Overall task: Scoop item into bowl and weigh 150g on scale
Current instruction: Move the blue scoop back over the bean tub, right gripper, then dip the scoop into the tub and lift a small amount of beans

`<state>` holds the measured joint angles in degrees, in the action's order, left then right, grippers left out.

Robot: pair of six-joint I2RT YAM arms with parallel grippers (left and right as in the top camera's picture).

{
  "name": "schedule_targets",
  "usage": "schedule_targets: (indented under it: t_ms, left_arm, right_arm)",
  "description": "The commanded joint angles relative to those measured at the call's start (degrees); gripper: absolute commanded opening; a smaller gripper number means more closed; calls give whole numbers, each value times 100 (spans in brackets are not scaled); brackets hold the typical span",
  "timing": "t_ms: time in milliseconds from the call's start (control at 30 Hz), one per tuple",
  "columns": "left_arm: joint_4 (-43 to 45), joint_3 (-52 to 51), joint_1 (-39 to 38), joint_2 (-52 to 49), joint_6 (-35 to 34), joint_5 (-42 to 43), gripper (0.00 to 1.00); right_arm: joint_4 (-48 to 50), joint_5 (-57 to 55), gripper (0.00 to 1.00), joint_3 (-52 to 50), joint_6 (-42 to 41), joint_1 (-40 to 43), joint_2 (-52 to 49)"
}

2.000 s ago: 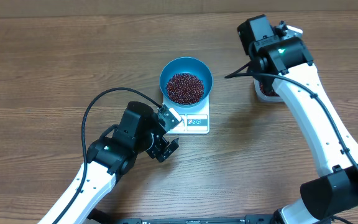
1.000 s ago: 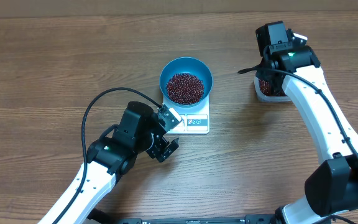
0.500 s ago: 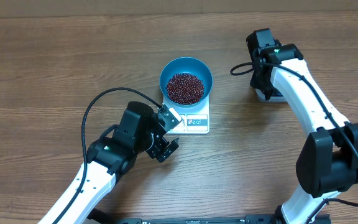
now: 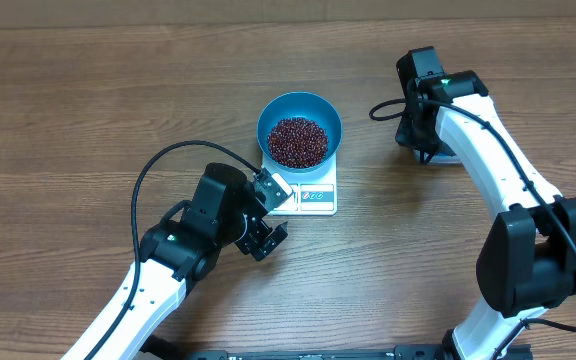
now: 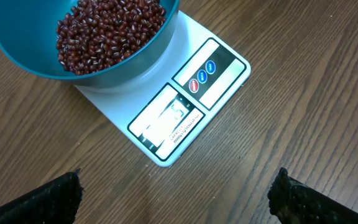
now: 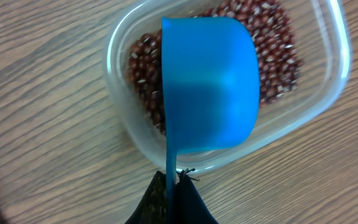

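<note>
Containers:
- Blue bowl point(image 4: 299, 130) stands on the far part of the white scale point(image 4: 313, 195), mid-table. It holds a heap of dark red-brown beans point(image 4: 297, 141) covering its bottom and sitting well below the rim.
- The scale's display and button strip on the near edge are uncovered. The reading is too blurred to make out in the left wrist view.
- Clear plastic tub point(image 6: 118, 93) sits on the wooden table point(image 4: 68, 100) to the right of the scale, well apart from it. From overhead it is mostly hidden under the right arm. More beans lie inside it, visible around the scoop.
- The cup of the blue scoop point(image 6: 210, 87) hangs over the tub's opening and covers much of the beans. Its handle is edge-on to the right wrist camera. Cannot tell whether the cup touches the beans.

Fingers:
- Right gripper point(image 6: 171, 180) is closed tight on the scoop's thin handle, above the tub's near wall. The tub's beans lie just beyond the fingertips, under and around the cup.
- Left gripper point(image 5: 176, 183) is spread wide and grips nothing. It sits near and left of the scale, just off its near-left corner. The bowl of beans is beyond the fingertips, past the display, and apart from both fingers.
</note>
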<state>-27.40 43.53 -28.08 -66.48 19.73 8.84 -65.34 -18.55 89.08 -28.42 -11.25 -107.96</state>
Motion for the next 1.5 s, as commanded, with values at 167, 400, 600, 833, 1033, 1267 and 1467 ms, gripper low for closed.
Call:
schedule_targets:
  t_ms: [167, 400, 600, 833, 1033, 1267, 1467]
  left_arm:
    - [20, -35, 31, 55, 85, 85, 100]
    - [20, -35, 31, 55, 85, 87, 100]
    - [20, -35, 31, 55, 85, 85, 100]
    - [20, -35, 31, 55, 85, 87, 100]
    - [20, -35, 31, 55, 85, 85, 99]
    - [20, -35, 31, 55, 85, 85, 100]
    - [20, -35, 31, 55, 85, 87, 100]
  right_arm:
    - [-76, 708, 4, -63, 66, 26, 46]
    - [-74, 1515, 4, -55, 26, 396, 48]
    - [-52, 1873, 4, -52, 184, 898, 48]
    - [39, 2540, 4, -52, 483, 1421, 48]
    - [170, 3989, 4, -52, 1211, 1727, 48]
    - [168, 4642, 4, -52, 1504, 1884, 48]
    - [168, 4647, 4, -52, 1506, 2175, 48]
